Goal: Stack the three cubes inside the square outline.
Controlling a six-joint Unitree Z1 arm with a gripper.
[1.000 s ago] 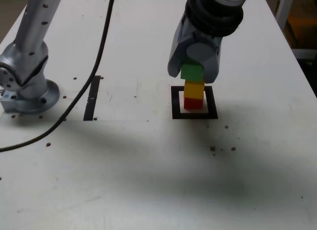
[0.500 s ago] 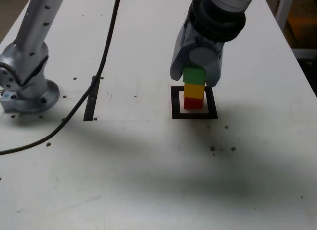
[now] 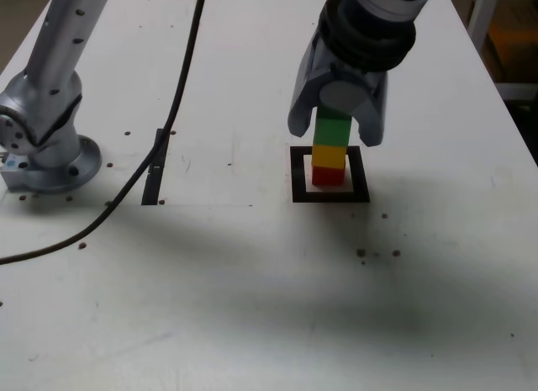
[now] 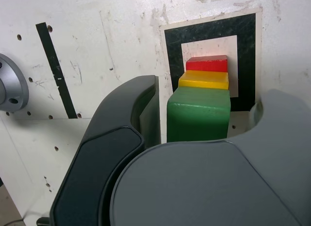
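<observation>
Three unmarked cubes [image 3: 329, 149], square outline [image 3: 299, 186]

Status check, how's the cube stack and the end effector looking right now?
End effector open, jaws straddling the green cube, gaps both sides. Green on yellow cube on red cube, inside the square outline. Nothing in the way.

White table [image 3: 252, 307] with square outline [image 3: 299, 176], red cube [image 3: 328, 176] inside, black strip [image 3: 155, 174], cable [image 3: 134, 177], arm base [image 3: 46, 164].

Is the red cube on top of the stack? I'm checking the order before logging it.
No: the green cube is on top, the yellow cube under it, and the red cube sits lowest, inside the square outline.
</observation>
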